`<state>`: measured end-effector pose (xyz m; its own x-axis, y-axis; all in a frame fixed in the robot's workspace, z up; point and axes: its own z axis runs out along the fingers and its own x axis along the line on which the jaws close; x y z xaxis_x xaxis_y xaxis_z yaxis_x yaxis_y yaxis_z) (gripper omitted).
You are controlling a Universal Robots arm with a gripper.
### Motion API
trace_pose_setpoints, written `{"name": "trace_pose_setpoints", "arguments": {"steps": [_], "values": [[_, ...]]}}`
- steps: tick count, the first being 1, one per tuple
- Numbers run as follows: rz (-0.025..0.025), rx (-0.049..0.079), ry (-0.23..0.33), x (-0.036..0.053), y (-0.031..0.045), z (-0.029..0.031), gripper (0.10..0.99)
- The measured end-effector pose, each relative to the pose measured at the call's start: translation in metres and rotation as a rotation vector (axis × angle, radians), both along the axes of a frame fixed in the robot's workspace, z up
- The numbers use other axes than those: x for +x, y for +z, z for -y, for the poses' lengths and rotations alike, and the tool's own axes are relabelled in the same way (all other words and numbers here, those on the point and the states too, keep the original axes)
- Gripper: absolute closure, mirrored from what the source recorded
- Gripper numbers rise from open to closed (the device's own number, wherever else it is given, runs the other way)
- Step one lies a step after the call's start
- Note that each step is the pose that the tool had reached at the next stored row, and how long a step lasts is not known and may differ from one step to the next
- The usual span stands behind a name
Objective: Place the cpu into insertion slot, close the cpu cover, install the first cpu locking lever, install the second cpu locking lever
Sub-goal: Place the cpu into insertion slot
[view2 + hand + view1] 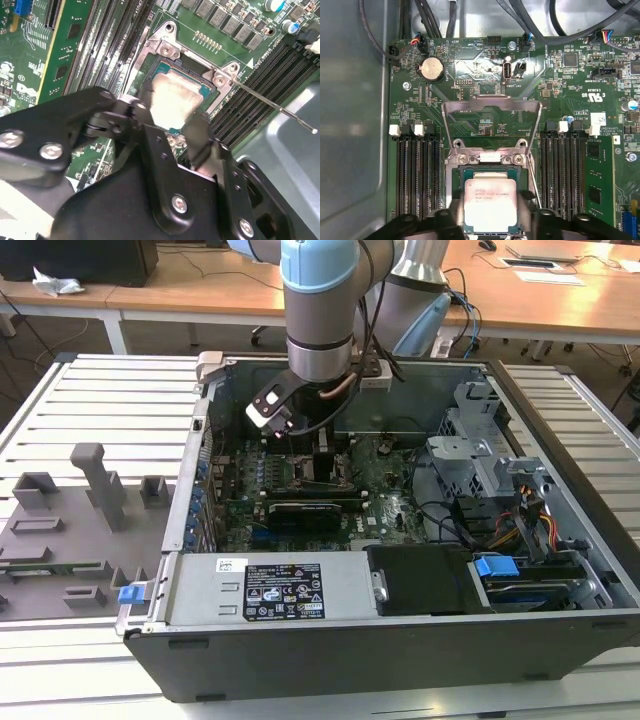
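Exterior view overlooks the case (400, 660); both wrist views hug the cpu (172, 99) (489, 202).

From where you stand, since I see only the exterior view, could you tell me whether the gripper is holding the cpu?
Observer: No. In the first wrist view the gripper is open around the cpu, fingers beside two opposite edges.
Operator: Where is it relative to the insertion slot?
Observer: Squarely over the insertion slot; I cannot tell whether it is seated.
Operator: And the cpu cover?
Observer: The cpu cover is hinged open, clear of the socket.
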<state>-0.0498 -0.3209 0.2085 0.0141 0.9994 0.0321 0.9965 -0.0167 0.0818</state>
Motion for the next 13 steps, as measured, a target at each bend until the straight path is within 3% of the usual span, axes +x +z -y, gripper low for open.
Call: {"name": "trace_pose_setpoints", "arguments": {"steps": [2,3,4,5,6,8,13], "values": [[0.0000,0.000,0.000,0.0000,0.0002,0.0000,0.690],[0.0000,0.000,0.000,0.0000,0.0004,0.0000,0.690],[0.0001,0.000,0.000,0.0000,0.0006,0.0000,0.749],[0.0000,0.000,0.000,0.0000,0.0009,0.0000,0.871],[0.0000,0.000,0.000,0.0000,0.0010,0.0000,0.929],[0.0000,0.000,0.000,0.0000,0.0012,0.0000,0.980],[-0.0008,0.000,-0.014,0.0003,0.0016,0.0000,0.980]]}}
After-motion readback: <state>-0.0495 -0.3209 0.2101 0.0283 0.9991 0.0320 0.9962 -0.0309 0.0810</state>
